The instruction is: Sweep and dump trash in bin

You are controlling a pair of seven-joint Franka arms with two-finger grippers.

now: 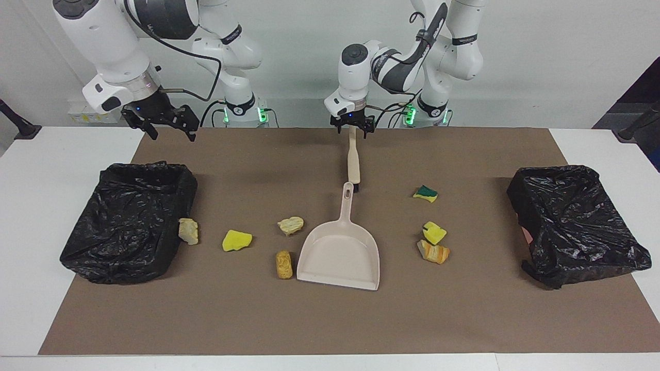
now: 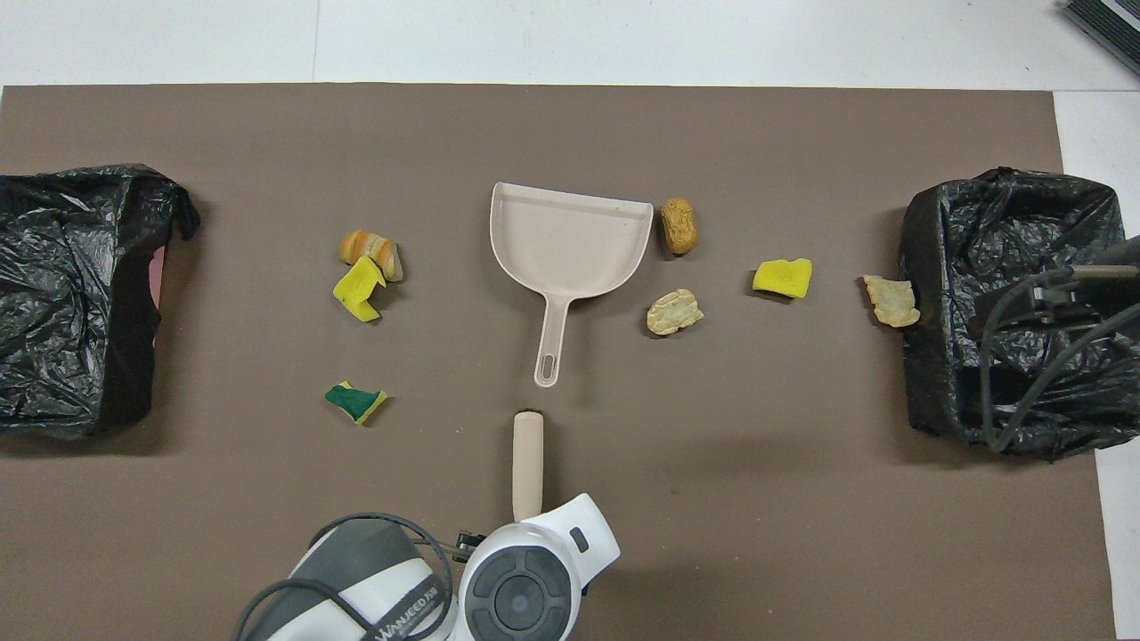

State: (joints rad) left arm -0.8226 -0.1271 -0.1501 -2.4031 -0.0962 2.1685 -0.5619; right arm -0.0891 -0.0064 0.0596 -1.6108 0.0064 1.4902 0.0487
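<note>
While trash [image 1: 237,240] flanks it, dustpan [image 1: 340,252] lies between bins [image 1: 129,221]

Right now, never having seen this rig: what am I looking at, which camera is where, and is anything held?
Two robot arms work at a table with a brown mat. One picture faces them from across the table. The other looks down from above their own end.

On the mat are a dustpan, a brush, seven scraps of sponge and bread-like lumps, and a black-bagged bin at each end of the table.

The left claw is at the end of the brush's handle, open, not gripping it. The right claw hangs open and empty in the air by its own end's bin.
</note>
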